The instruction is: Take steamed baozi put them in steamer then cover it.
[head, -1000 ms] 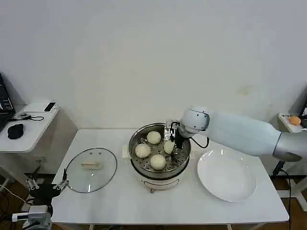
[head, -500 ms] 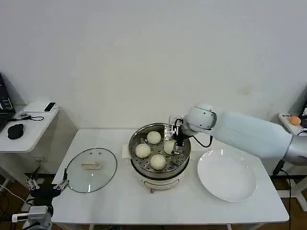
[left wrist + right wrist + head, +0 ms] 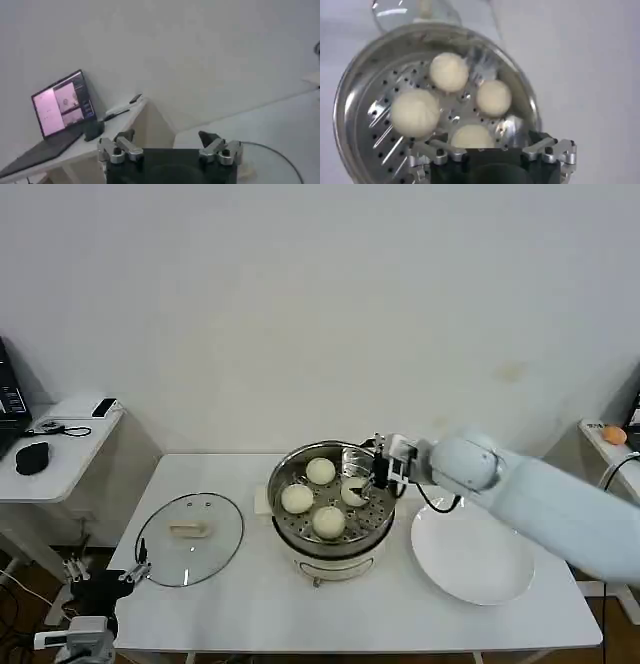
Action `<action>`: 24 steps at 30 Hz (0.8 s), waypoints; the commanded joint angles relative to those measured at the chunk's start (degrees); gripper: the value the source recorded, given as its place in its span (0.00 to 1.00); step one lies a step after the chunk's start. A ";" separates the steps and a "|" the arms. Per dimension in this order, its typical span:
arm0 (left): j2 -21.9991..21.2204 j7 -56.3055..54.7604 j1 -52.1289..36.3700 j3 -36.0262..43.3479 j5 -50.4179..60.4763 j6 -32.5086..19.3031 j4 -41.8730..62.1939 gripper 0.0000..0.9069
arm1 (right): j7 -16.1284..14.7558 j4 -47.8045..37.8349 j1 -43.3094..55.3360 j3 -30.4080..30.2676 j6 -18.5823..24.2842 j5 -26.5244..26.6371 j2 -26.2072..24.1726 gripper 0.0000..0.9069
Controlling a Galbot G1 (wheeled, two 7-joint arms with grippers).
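The steamer (image 3: pixel 283 529) stands mid-table on its white base, holding four steamed baozi (image 3: pixel 320 471) (image 3: pixel 297 498) (image 3: pixel 329 522) (image 3: pixel 352 491). My right gripper (image 3: pixel 379 474) hovers at the steamer's right rim, open and empty. From its wrist I look down on the steamer (image 3: pixel 357 90) and the baozi (image 3: pixel 449 71) (image 3: pixel 493 97) (image 3: pixel 415 113) (image 3: pixel 472 136); the right gripper (image 3: pixel 480 144) stands just short of the nearest one. The cover (image 3: pixel 190 532) lies flat on the table to the left. My left gripper (image 3: pixel 100 572) is held up beyond the table's left front corner, and the left gripper (image 3: pixel 167 141) is open.
A white plate (image 3: pixel 472 549) lies bare on the table right of the steamer, under my right arm. A side table (image 3: pixel 60 446) with a mouse and cables stands at the left, and a laptop (image 3: pixel 62 102) rests on it. The cover's rim (image 3: pixel 280 157) shows beside the left gripper.
My right arm has lifted the open gripper near the steamer's right rim. The fourth baozi stays in the steamer. The left arm is moving slowly to the right.
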 commanded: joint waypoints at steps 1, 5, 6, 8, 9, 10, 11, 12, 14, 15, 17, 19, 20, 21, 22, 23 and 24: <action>-0.71 1.33 0.34 0.87 1.94 -1.68 0.95 1.00 | 13.89 8.77 -50.68 49.17 18.25 -15.05 7.40 1.00; -1.12 1.66 0.07 1.45 5.14 -3.49 3.41 1.00 | 11.69 11.19 -63.78 62.50 23.09 -19.49 19.76 1.00; -1.17 1.64 0.02 1.67 6.04 -4.12 4.42 1.00 | 10.24 11.76 -66.46 65.86 24.88 -20.45 24.62 1.00; -0.84 1.53 0.24 2.21 7.80 -5.09 5.45 1.00 | 8.32 12.24 -69.60 70.95 26.97 -21.60 28.94 1.00; -0.53 1.26 0.38 2.64 10.96 -6.13 6.26 1.00 | 7.61 12.40 -71.06 73.82 28.18 -22.23 32.41 1.00; -0.13 1.15 0.40 2.88 13.46 -7.30 7.14 1.00 | 6.59 12.32 -71.84 75.61 29.75 -22.64 34.14 1.00; 0.21 1.08 0.37 2.99 15.30 -7.88 7.60 1.00 | 5.97 12.15 -72.43 76.91 30.65 -23.05 35.27 1.00; 0.83 0.92 0.25 3.18 17.58 -8.68 8.55 1.00 | 5.21 11.86 -73.29 79.17 33.46 -24.09 37.17 1.00; 1.74 0.57 0.01 3.32 21.65 -9.48 9.67 1.00 | 4.75 11.26 -74.41 81.28 35.31 -23.09 39.02 1.00; 2.39 0.20 -0.18 3.27 24.45 -10.41 10.65 1.00 | 5.19 11.00 -75.45 82.30 36.19 -21.30 39.77 1.00; 3.62 -0.12 -0.37 3.28 28.30 -10.77 11.63 1.00 | 5.50 10.41 -76.51 83.09 38.72 -20.10 40.01 1.00; 5.57 -1.20 -0.22 3.46 36.56 -11.98 13.33 1.00 | 6.66 9.86 -77.98 84.16 40.96 -19.69 40.02 1.00; 6.54 -1.88 -0.39 3.22 42.68 -12.88 14.42 1.00 | 7.04 9.78 -78.95 84.75 42.03 -19.14 40.10 1.00; 7.05 -2.20 -0.41 3.12 46.23 -13.20 14.89 1.00 | 7.45 9.86 -79.57 85.23 42.53 -18.67 40.13 1.00; 7.75 -2.41 -0.57 2.99 50.23 -13.58 15.67 1.00 | 7.76 10.26 -80.21 85.61 42.87 -18.12 40.27 1.00; 8.59 -2.54 -0.76 3.16 53.67 -13.88 16.69 1.00 | 8.05 10.51 -80.63 85.87 43.07 -17.72 40.40 1.00; 9.12 -2.61 -0.91 3.51 54.90 -13.86 17.04 1.00 | 8.15 10.68 -81.28 86.33 43.14 -17.64 40.57 1.00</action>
